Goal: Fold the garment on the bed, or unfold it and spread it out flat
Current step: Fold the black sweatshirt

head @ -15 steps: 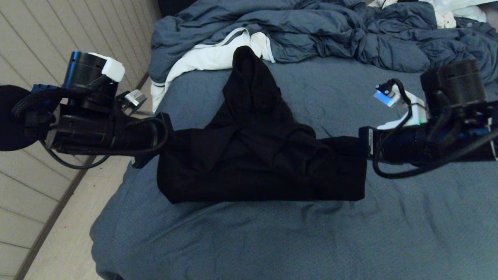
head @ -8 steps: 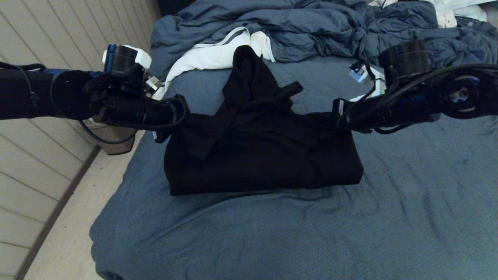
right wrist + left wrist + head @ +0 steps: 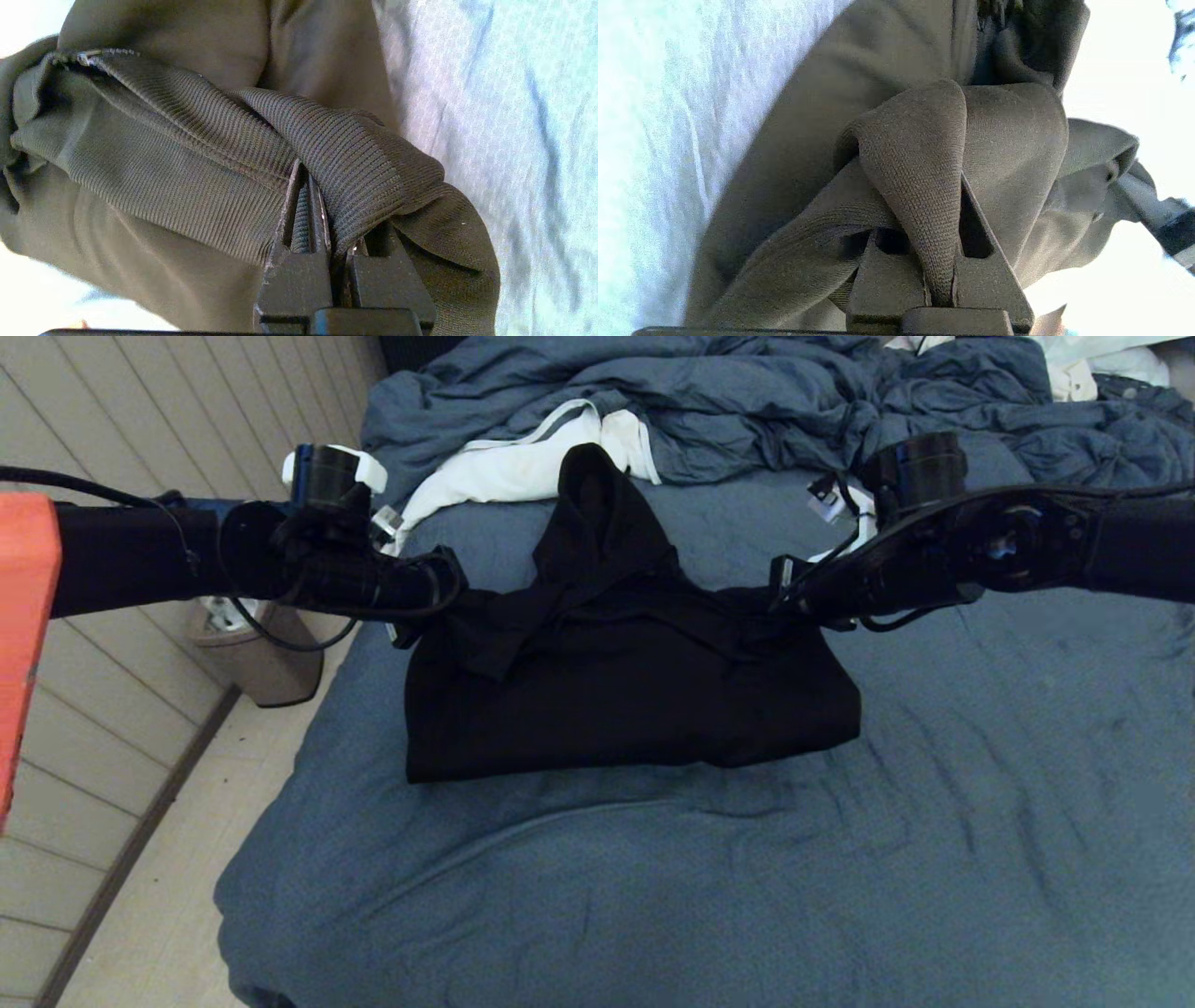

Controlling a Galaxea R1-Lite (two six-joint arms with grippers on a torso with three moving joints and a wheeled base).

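Note:
The black garment (image 3: 625, 700) lies folded across the blue-grey bed (image 3: 747, 877), its pointed hood (image 3: 593, 495) reaching toward the far end. My left gripper (image 3: 439, 602) is shut on a fold of the garment (image 3: 920, 154) at its upper left corner; cloth is pinched between the fingers (image 3: 990, 275). My right gripper (image 3: 789, 602) is shut on the ribbed hem (image 3: 341, 154) at the garment's upper right corner. Both corners are held a little above the doubled-over body of the garment.
A white cloth with a dark stripe (image 3: 504, 476) lies beside the hood. A rumpled blue-grey comforter (image 3: 766, 401) fills the far end of the bed. A bin (image 3: 257, 658) stands on the floor left of the bed.
Both grippers have carried the garment's lower edge away from me and over its body, folding it in half. The arms have swung from the near side toward the hood.

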